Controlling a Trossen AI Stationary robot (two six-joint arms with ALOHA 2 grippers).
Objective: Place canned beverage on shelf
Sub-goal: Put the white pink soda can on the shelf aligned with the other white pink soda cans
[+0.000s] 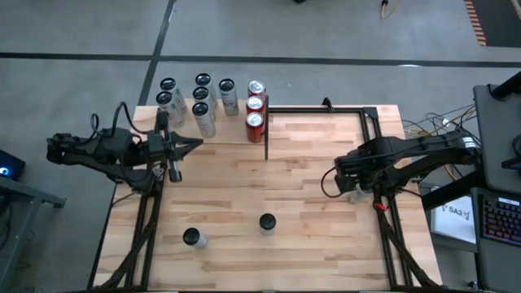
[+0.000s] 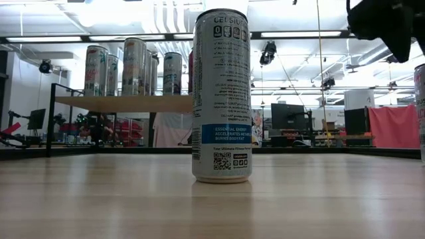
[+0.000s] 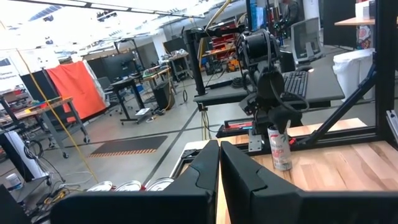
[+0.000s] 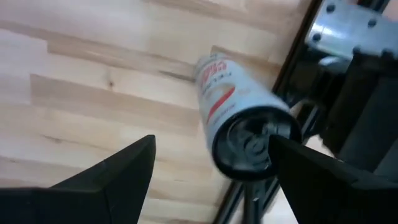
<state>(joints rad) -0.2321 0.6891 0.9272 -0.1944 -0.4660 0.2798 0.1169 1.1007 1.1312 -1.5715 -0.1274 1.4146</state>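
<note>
Nearest the low camera, upright white can [image 2: 221,96], long axis vertical. At table's right edge, another can [image 4: 239,121] upright beneath spread-open, ungrasping right gripper [image 1: 356,184]; red lettering seen only from wrists. Far left: shelf [image 1: 220,130] crowded with cans [image 1: 201,102]. Left gripper [image 1: 189,145], clenched empty, beside shelf.

Right gripper [image 4: 211,162] points steeply downward, jaws spread wide; left gripper [image 3: 219,163] reaches forward level, jaws closed.
</note>
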